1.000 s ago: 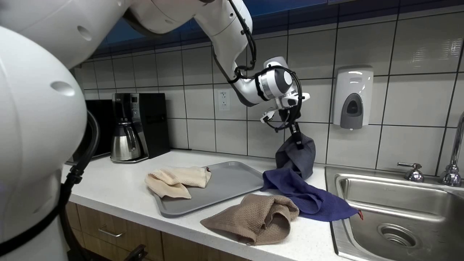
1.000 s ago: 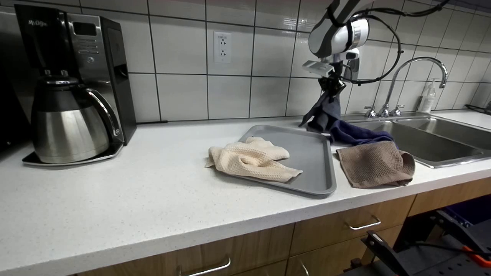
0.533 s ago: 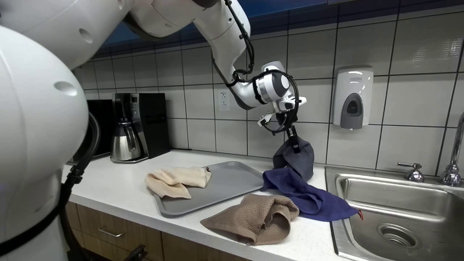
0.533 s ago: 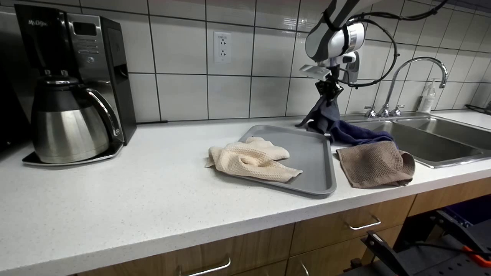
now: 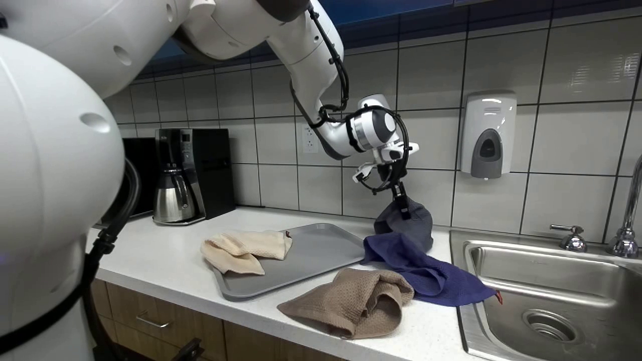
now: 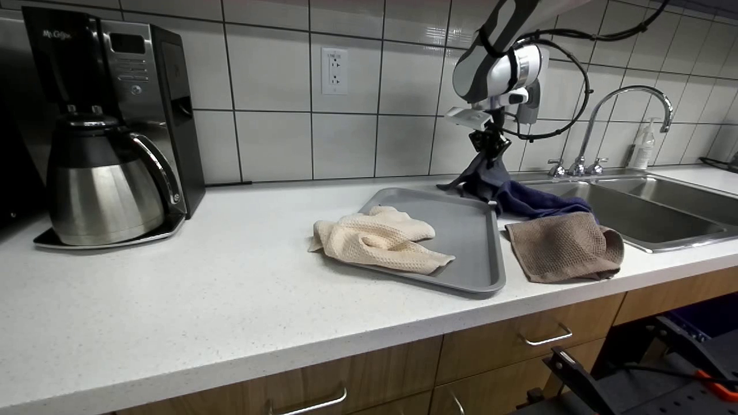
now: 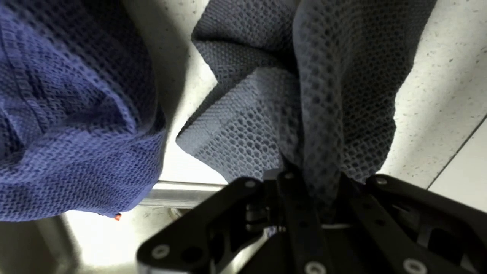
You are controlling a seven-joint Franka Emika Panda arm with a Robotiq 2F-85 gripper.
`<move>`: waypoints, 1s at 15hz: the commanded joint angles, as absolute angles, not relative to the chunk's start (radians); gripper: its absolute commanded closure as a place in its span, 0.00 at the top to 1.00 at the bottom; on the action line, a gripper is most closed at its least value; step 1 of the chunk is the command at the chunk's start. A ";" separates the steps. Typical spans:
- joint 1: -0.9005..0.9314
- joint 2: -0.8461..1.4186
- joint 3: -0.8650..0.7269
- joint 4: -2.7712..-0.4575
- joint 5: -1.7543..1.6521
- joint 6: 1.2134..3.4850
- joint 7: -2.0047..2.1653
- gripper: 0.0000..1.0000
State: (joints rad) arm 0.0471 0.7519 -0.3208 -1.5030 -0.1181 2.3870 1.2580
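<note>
End effector [image 5: 403,213] lowered, gripping gray cloth [image 5: 418,228], counter gap [image 5: 442,244] to sink rim [image 5: 457,245]

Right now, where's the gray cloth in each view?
In an exterior view: gray cloth lower right of center.
In an exterior view: gray cloth upper right of center.
Wrist view: gray cloth upper center, gripped by the claw.
Shared landmark: blue cloth near it in all three.

Four cloths [image 5: 419,225], one tray [image 5: 311,255] — seemingly two sink basins [image 6: 646,216].
</note>
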 commanded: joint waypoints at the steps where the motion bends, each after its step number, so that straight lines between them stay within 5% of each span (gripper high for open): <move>1: 0.040 0.790 -0.311 -1.450 -0.127 2.354 1.273 0.02; 12: 0.034 0.883 -0.302 -1.372 -0.113 2.342 1.265 0.02; 13: 0.033 0.886 -0.300 -1.368 -0.110 2.340 1.263 0.33; 15: 0.033 0.888 -0.300 -1.363 -0.109 2.339 1.261 0.41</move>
State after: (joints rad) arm 0.0471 0.8704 -0.3145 -1.4159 -0.1161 2.3822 1.2580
